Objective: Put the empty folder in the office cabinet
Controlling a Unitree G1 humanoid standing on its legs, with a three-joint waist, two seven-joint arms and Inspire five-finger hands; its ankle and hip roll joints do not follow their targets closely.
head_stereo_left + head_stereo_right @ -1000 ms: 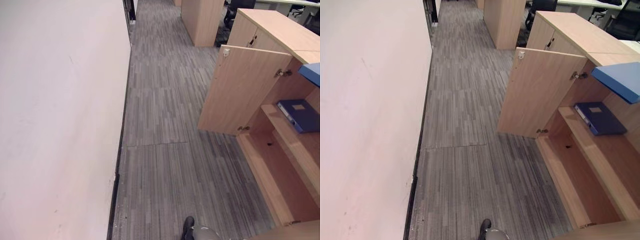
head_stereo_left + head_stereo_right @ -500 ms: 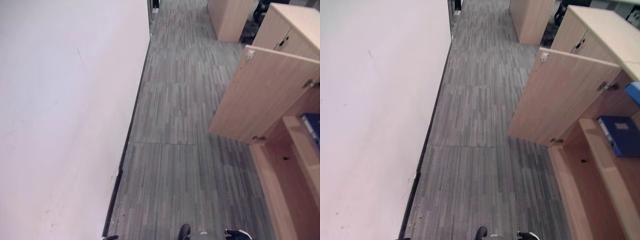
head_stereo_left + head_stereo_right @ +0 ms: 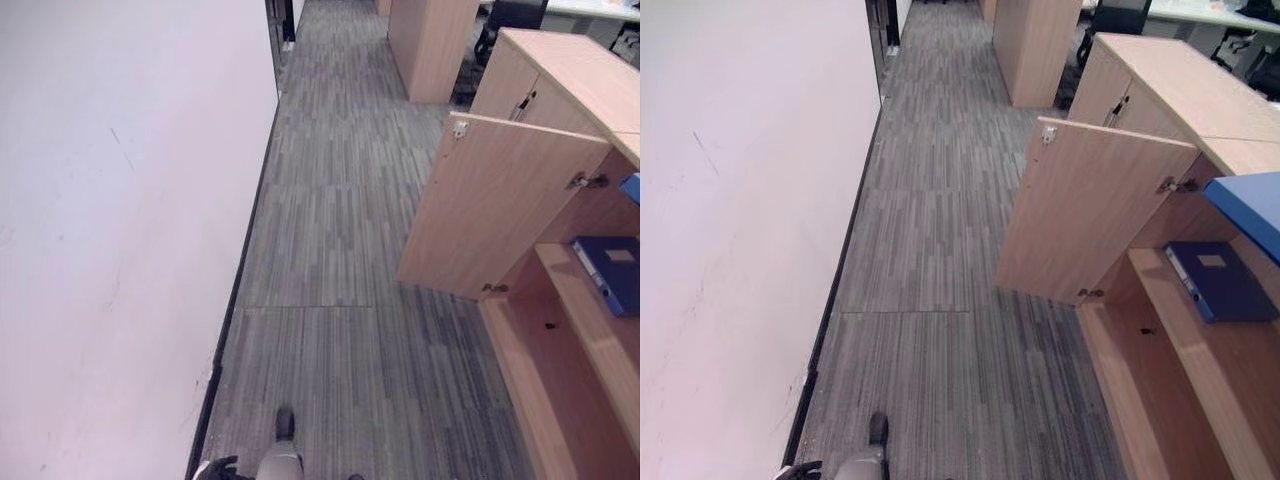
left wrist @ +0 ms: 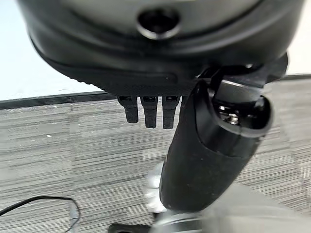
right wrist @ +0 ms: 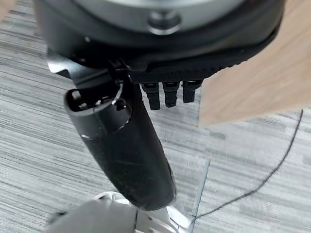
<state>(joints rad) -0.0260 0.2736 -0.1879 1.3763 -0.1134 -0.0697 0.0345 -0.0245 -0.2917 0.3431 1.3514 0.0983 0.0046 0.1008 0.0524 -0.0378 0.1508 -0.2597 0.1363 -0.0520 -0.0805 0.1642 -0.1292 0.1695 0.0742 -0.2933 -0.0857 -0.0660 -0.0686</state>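
A dark blue folder lies flat on the middle shelf of the open wooden office cabinet at the right; the same folder is at the edge of the left eye view. A lighter blue folder rests on the cabinet's top. The cabinet door stands swung out over the carpet. My left hand hangs low by the wall with relaxed fingers and holds nothing; it also peeks in as my left hand at the bottom edge. My right hand hangs beside a wooden panel, fingers loose and empty.
A white wall with a dark skirting strip runs along the left. Grey striped carpet forms a corridor between wall and cabinets. More wooden cabinets and an office chair stand further ahead.
The whole picture has swung sideways and back, so the camera moved. The folders and the cabinet door have not moved. My left hand now peeks in at the bottom edge.
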